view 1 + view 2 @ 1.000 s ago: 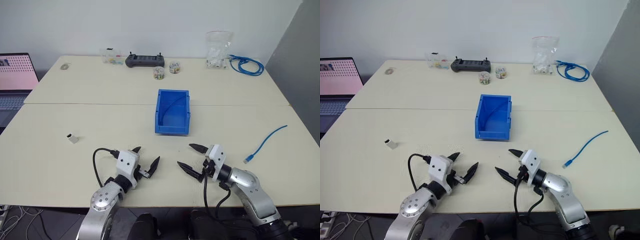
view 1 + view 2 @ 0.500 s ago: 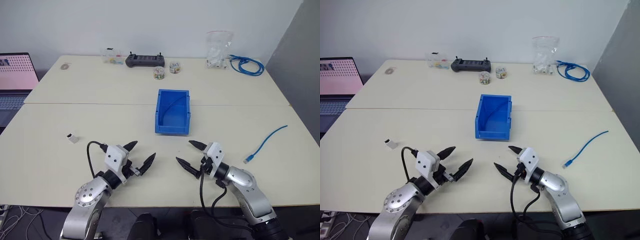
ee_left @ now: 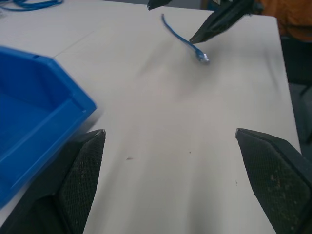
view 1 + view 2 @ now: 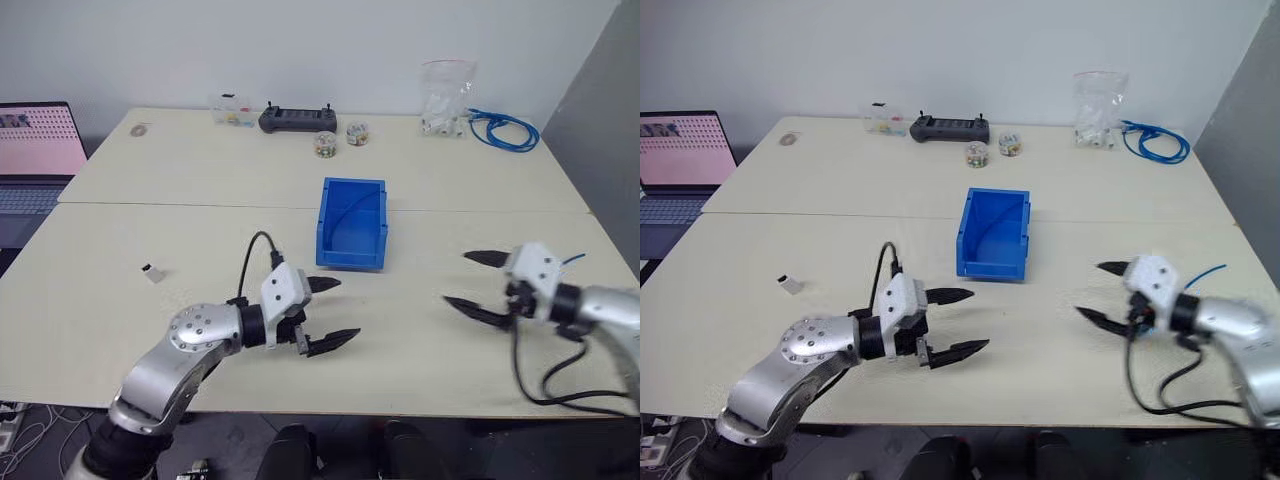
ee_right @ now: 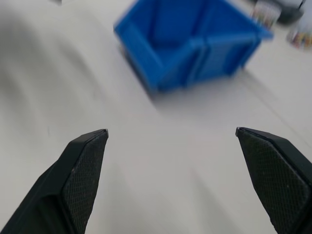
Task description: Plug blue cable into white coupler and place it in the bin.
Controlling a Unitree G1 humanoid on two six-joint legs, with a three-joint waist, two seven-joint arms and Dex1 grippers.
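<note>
- The left gripper (image 4: 325, 313) hangs above the table (image 4: 200, 230), just in front of the bin (image 4: 352, 223), its 2 black fingers spread wide with nothing between them.
- The right gripper (image 4: 476, 280) sits over the table's right side, jaws also wide apart and empty.
- The blue cable (image 3: 184, 38) lies flat on the table by the right gripper, clear plug at its near end; the right arm hides most of it from the head views.
- The white coupler (image 4: 153, 273) rests alone on the left side of the table, well apart from both grippers.
- The bin stands open at mid-table.
</note>
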